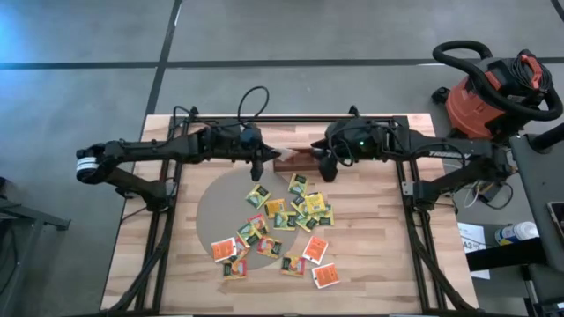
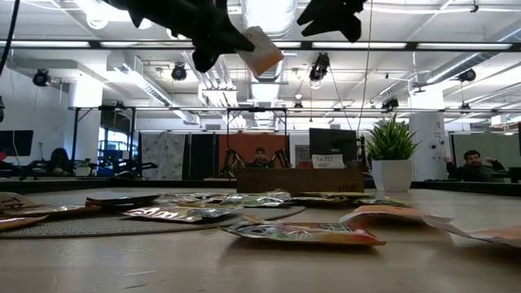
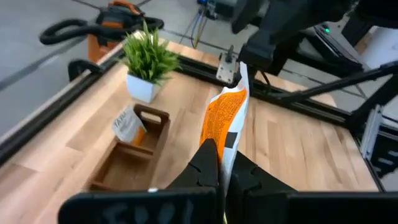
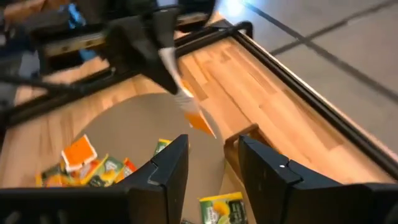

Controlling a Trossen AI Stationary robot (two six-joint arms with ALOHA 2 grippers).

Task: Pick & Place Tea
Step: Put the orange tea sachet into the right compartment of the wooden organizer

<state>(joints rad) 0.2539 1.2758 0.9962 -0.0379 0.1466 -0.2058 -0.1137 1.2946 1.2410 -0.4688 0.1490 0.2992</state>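
My left gripper [image 3: 222,165] is shut on an orange-red tea sachet [image 3: 227,115] and hovers high over the table beside the brown wooden tray [image 1: 295,159]. In the low view the sachet [image 2: 262,50] is well above the table. My right gripper [image 4: 211,163] is open and empty, close by over the tray's right end [image 1: 326,167]. One white-and-orange sachet [image 3: 129,124] leans inside a tray compartment [image 3: 127,155]. Several yellow, green and orange sachets [image 1: 278,231] lie flat in a heap on a grey round mat [image 1: 216,207]. My left gripper pinches the orange-red sachet by one edge [image 3: 222,144] between its two fingers. The sachet sticks out past the fingertips, edge-on, lifted clear of the table and of the tray.
A small green potted plant [image 3: 146,62] stands on the table just beyond the tray's far end. The black frame rails [image 1: 410,189] run along the table's sides and far edge. A red shop vacuum [image 1: 489,88] sits on the floor off the table's right far corner.
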